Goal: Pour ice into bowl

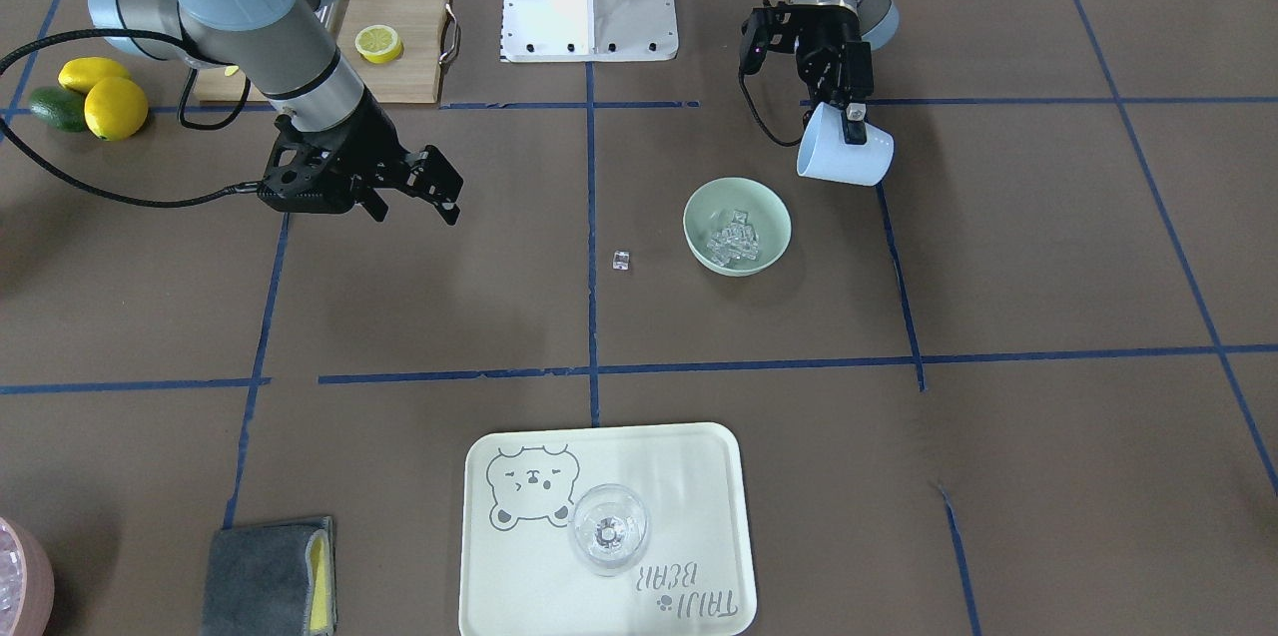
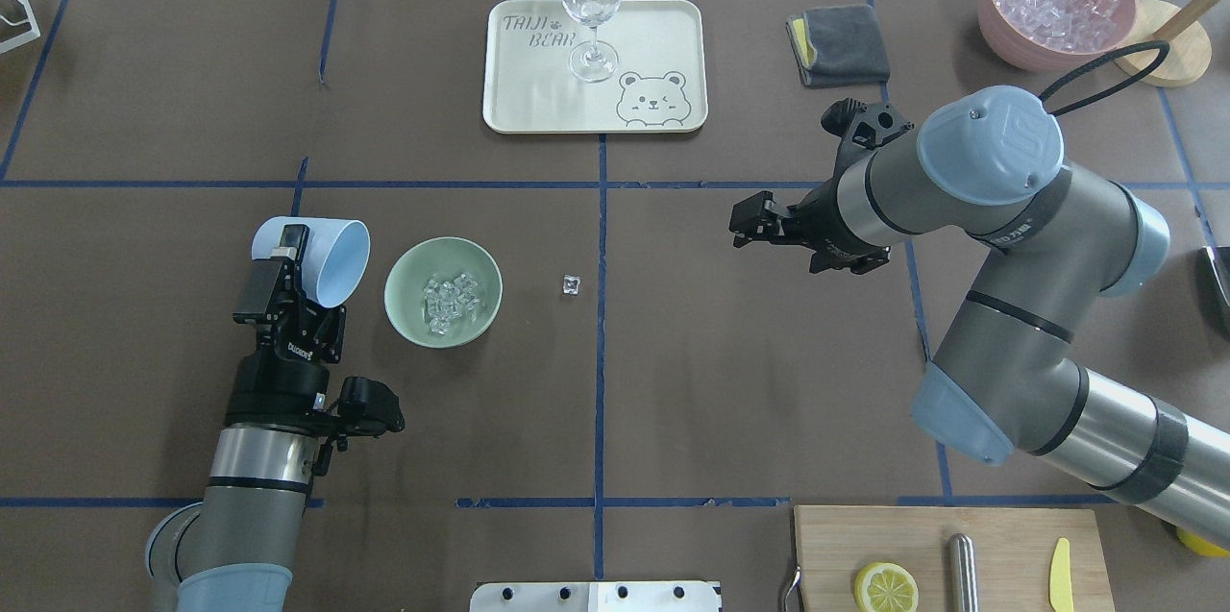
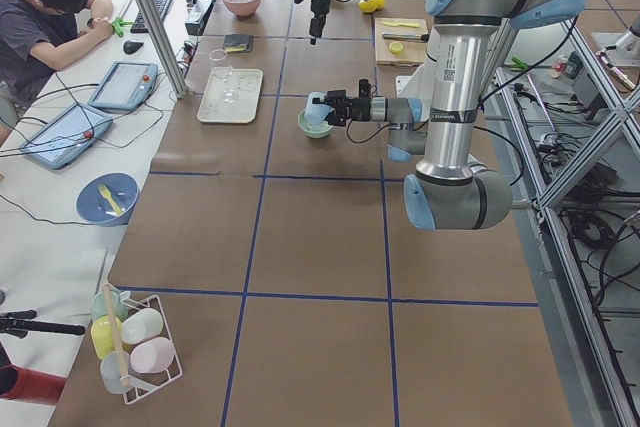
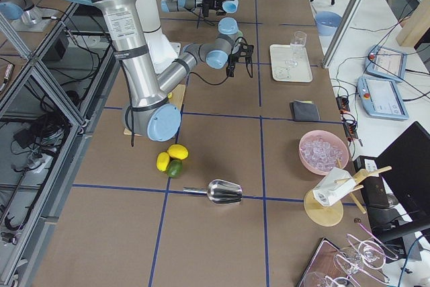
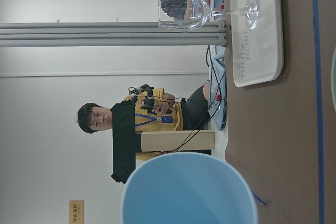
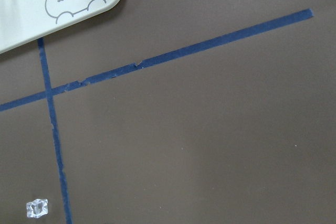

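The pale green bowl (image 2: 402,306) sits left of centre on the table and holds a heap of clear ice cubes (image 2: 450,297); it also shows in the front view (image 1: 701,235) with the ice (image 1: 735,239) in it. One stray cube (image 2: 571,284) lies on the table to the bowl's right, also in the front view (image 1: 621,261) and the right wrist view (image 6: 37,208). My left gripper (image 2: 284,258) is shut on a light blue cup (image 2: 332,261), held on its side just left of the bowl, mouth toward it. My right gripper (image 2: 738,232) is open and empty, hovering right of the stray cube.
A cream tray (image 2: 538,84) with a wine glass (image 2: 589,7) stands at the far middle. A grey cloth (image 2: 836,45) and a pink container of ice (image 2: 1052,2) are at the far right. A cutting board (image 2: 999,535) with a lemon half is at the near right.
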Available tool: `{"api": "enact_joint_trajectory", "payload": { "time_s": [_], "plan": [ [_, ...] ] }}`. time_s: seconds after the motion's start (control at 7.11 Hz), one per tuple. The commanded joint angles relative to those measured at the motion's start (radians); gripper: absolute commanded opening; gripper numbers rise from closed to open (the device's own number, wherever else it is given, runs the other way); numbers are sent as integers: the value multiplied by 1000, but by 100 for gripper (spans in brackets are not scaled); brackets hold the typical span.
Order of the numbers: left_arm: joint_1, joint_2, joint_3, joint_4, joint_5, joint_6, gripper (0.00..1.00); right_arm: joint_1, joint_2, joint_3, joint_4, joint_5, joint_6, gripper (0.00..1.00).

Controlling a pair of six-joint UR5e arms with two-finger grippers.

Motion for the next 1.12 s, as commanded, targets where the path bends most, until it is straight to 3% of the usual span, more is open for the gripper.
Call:
{"api": "enact_joint_trajectory", "payload": {
  "time_s": [0.0, 0.28, 0.98],
  "plan": [
    [32, -6, 1, -76, -3, -134, 0, 2, 1, 1, 0, 0, 0, 100],
    [49, -7, -1, -109, -21, -249, 0, 0, 1, 1, 0, 0, 0, 100],
    [116, -79, -4, -205, -40, -885, 0, 0, 2, 1, 0, 0, 0, 100]
  ]
}}
